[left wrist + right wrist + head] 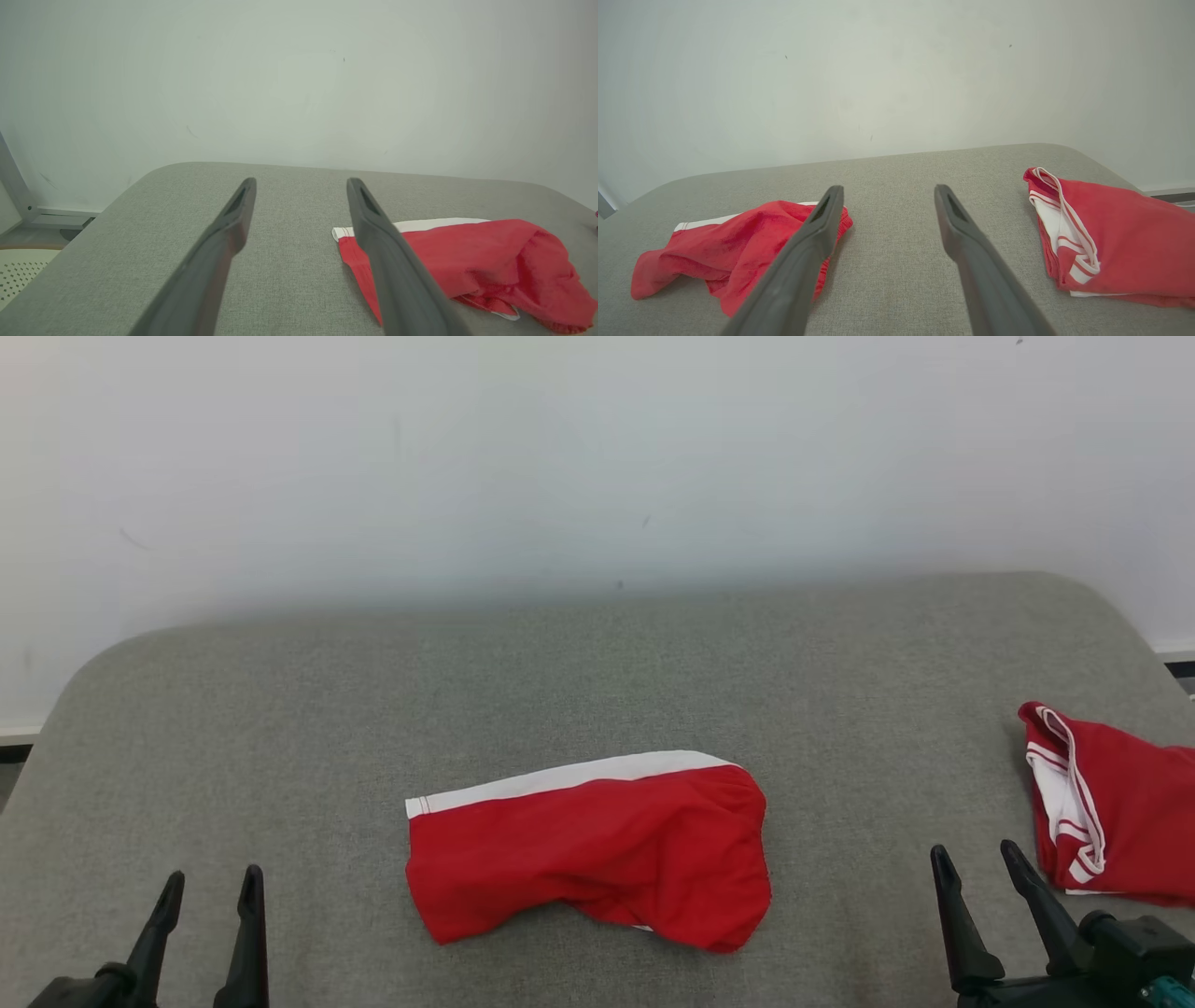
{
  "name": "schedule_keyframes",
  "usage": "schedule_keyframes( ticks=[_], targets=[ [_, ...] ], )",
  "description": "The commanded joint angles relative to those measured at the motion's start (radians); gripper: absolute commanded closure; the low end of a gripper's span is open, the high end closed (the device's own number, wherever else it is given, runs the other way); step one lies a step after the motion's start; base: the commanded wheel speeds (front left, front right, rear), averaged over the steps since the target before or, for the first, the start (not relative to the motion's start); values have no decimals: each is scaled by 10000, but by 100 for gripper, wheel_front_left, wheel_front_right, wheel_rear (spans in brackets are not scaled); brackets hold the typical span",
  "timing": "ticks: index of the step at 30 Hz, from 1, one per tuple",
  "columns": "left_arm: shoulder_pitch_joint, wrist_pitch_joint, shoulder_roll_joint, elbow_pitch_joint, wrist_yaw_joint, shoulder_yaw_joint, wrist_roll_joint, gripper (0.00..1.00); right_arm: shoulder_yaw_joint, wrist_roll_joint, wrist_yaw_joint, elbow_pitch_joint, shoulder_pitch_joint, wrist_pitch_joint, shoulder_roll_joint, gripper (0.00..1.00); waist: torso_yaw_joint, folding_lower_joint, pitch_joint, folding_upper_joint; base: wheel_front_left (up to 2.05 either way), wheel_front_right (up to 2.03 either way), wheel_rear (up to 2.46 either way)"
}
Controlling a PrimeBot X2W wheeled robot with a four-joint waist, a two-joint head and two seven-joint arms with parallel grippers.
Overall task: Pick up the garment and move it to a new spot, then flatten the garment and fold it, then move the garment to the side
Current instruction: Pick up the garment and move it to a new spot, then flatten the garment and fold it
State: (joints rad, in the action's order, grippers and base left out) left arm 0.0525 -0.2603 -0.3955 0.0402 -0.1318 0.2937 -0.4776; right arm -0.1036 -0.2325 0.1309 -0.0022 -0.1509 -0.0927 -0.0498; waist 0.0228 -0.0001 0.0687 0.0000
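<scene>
**Stock check: garment mid-surface, most of the work outstanding**

1. Garment (588,849): red, with a white band along its far edge. It lies near the middle of the grey padded surface (373,709), roughly doubled over but rumpled, the near hem uneven. I judge it neither properly flattened nor neatly folded, and not yet moved aside, so most of the task remains.
2. Second red piece (1130,812): white-striped, folded compactly at the right edge of the surface, well apart from item 1. I take it for finished work but cannot confirm that.
3. Left end effector (213,875): fingers spread, empty, at the near left, clear of the cloth.
4. Right end effector (974,849): fingers spread, empty, between the two pieces and touching neither.
5. Containers: none to list. Both pieces lie directly on the surface.
</scene>
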Motion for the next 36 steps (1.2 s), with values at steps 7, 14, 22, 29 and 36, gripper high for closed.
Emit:
schedule_keyframes(
  ticks=[7,14,22,29,36],
  targets=[
    [34,65,-64,96,-50,190,182,0,-282,386,-4,-185,-196,177,-22,0,-26,1,68,0,0,0,0],
    [-154,65,4,241,-68,265,198,0,-388,569,-4,-402,-259,349,-21,0,-85,1,38,0,0,0,0],
    [-330,50,112,203,-89,364,255,0,-370,762,-4,-264,229,795,-24,0,-216,1,-114,0,0,0,0],
    [-1202,204,252,296,356,972,555,0,-15,933,-4,1343,1862,1278,-356,0,-894,1,-628,0,0,0,0],
    [-2227,128,551,488,688,1299,747,0,456,161,-6,3562,3841,1527,-943,0,-1512,1,-1770,0,0,0,0]
  ],
)
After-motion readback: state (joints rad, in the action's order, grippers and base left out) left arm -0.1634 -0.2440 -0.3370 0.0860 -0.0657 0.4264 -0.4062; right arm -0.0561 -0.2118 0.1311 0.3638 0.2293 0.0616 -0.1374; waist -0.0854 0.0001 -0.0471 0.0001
